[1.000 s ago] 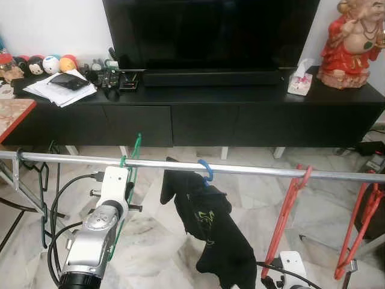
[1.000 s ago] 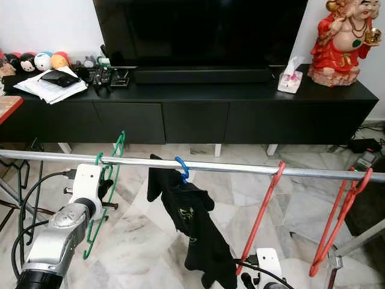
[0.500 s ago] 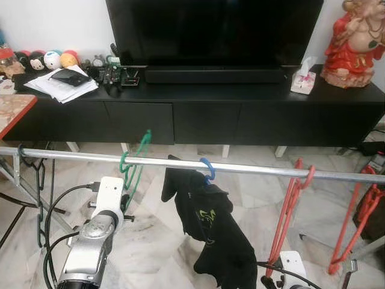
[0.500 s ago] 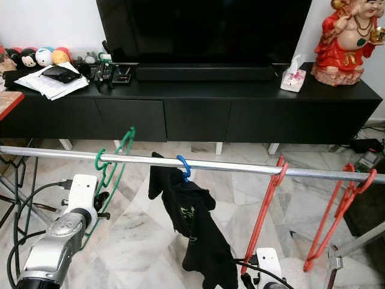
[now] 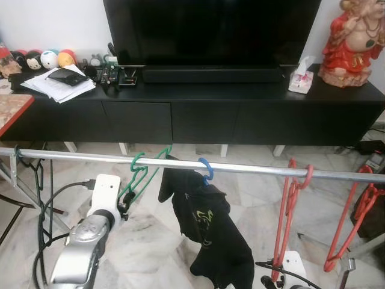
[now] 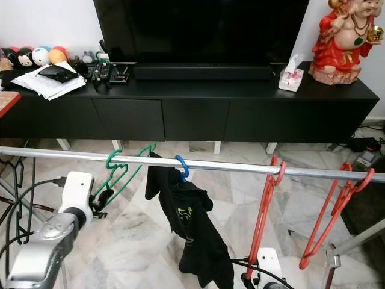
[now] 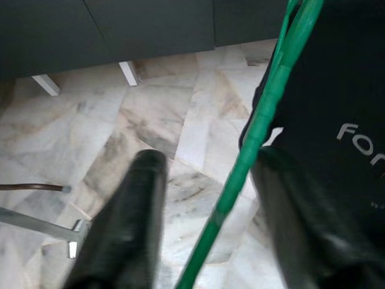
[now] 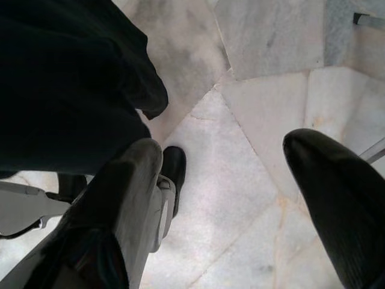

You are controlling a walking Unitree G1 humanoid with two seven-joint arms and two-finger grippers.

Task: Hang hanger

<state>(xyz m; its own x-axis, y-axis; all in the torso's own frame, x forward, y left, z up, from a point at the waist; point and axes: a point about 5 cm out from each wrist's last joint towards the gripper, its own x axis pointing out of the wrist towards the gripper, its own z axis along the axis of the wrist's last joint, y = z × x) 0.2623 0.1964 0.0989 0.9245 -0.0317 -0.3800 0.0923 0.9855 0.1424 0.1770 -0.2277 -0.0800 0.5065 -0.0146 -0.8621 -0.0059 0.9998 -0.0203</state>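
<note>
Head stereo pair looked forward and down from just behind the clothes rail [image 5: 252, 170], both sharing the TV console [image 6: 240, 96]. Wrist cameras faced down, well above the marble floor [image 8: 240, 180].

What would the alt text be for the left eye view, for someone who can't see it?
A green hanger hooks over a metal clothes rail, its lower end by the left gripper. Further right hang a black shirt and red hangers, before a black TV cabinet.

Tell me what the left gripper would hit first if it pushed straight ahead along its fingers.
Probably the green hanger, whose bar already runs between the open fingers of the left gripper. Beyond it is the marble floor. Depth is hard to judge.
</note>
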